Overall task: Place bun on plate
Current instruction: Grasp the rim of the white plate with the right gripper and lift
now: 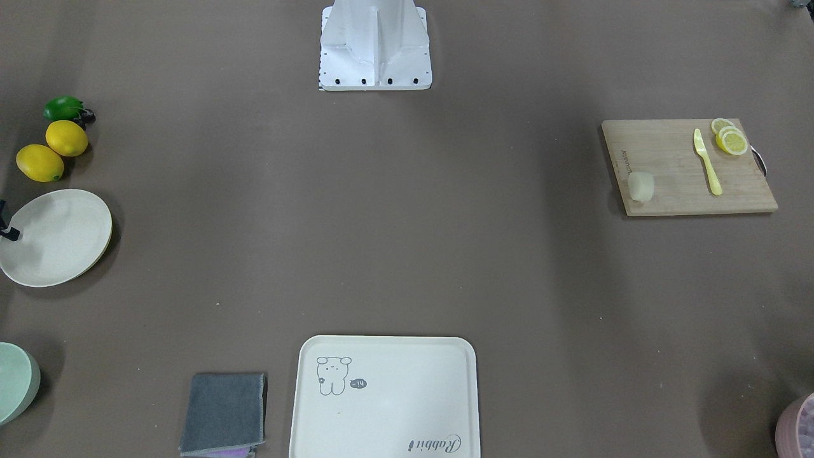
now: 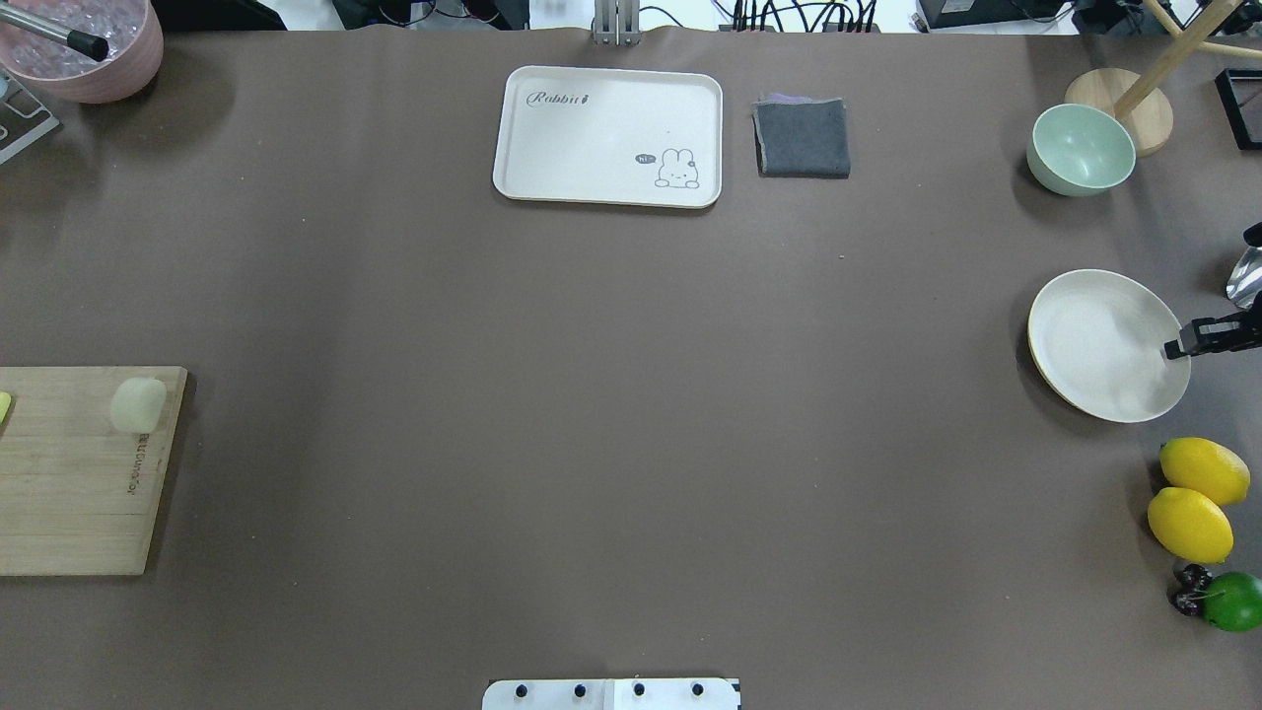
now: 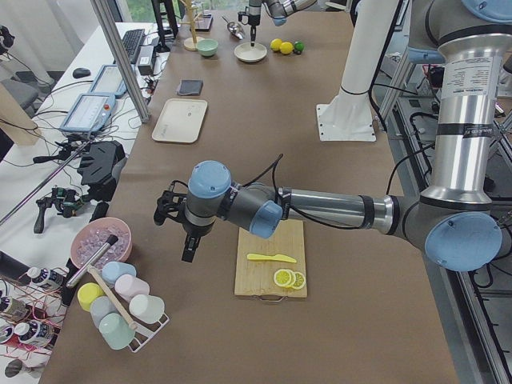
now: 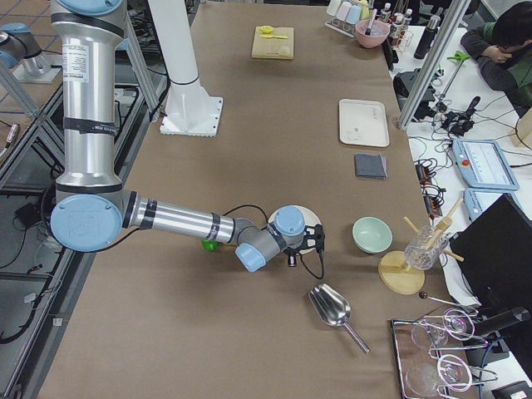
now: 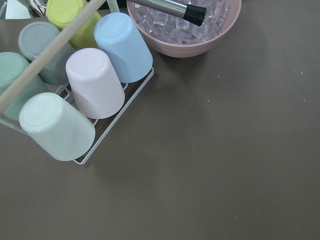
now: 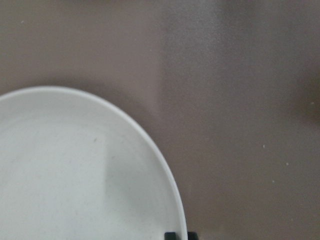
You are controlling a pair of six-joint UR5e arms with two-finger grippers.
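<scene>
The bun (image 1: 641,186) (image 2: 138,404) lies on the corner of a wooden cutting board (image 1: 674,159) at the table's left end. At the opposite end is the round cream plate (image 2: 1094,340) (image 1: 54,236). My right gripper (image 2: 1179,347) is at its outer rim. In the right wrist view its two dark fingertips (image 6: 171,235) stand close together, one on each side of the plate's rim (image 6: 165,165). My left gripper (image 3: 190,250) shows only in the exterior left view, hanging beside the board near the cup rack, and it is wide open.
Two lemons (image 2: 1193,498) and a lime (image 2: 1232,600) lie near the plate, with a pale green bowl (image 2: 1080,148) beyond it. A cream tray (image 2: 608,136) and grey cloth (image 2: 802,138) sit at the far edge. A pink ice bowl (image 5: 185,25) and cup rack (image 5: 80,90) are under the left wrist.
</scene>
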